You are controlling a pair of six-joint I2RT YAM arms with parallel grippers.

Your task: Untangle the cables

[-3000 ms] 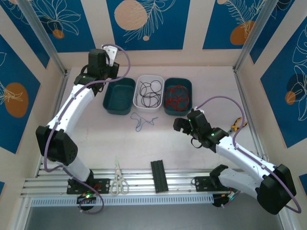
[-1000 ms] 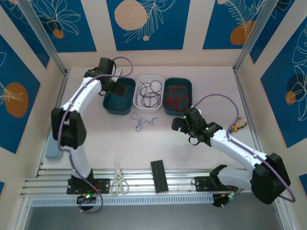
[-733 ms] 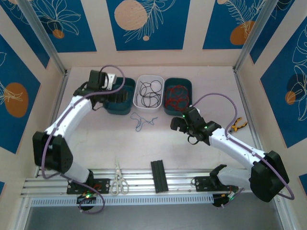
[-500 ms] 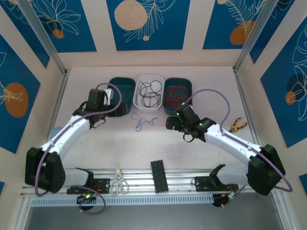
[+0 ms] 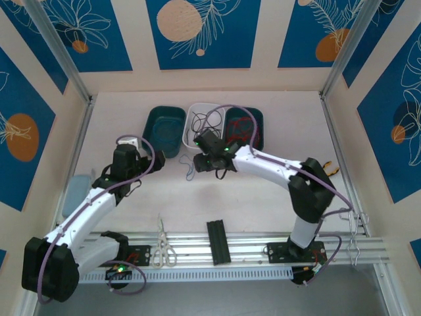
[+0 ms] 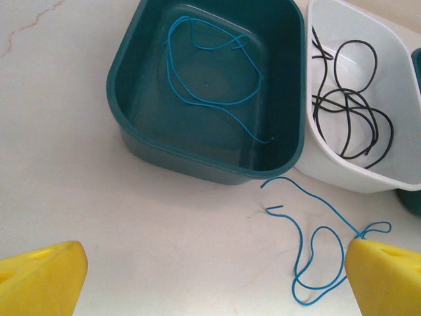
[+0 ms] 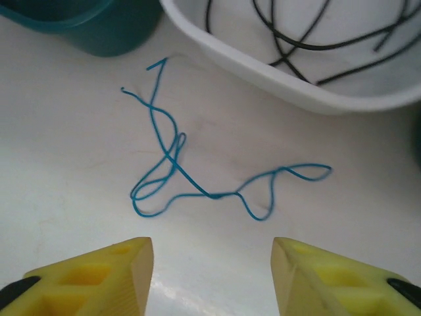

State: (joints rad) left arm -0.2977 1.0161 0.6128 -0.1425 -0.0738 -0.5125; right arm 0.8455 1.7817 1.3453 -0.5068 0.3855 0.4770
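Left arm (image 5: 99, 197) is now drawn back from above the left teal tray (image 5: 164, 131) toward the near left. The left gripper (image 5: 153, 160) sits off the tray's near-left corner over the table, so the tray is uncovered in the top view. Right arm (image 5: 263, 161) is swung across from the right half of the table to the middle. The right gripper (image 5: 199, 162) now hangs just in front of the white tray (image 5: 197, 112), with the loose blue cable (image 7: 197, 184) just ahead of its parted fingers.
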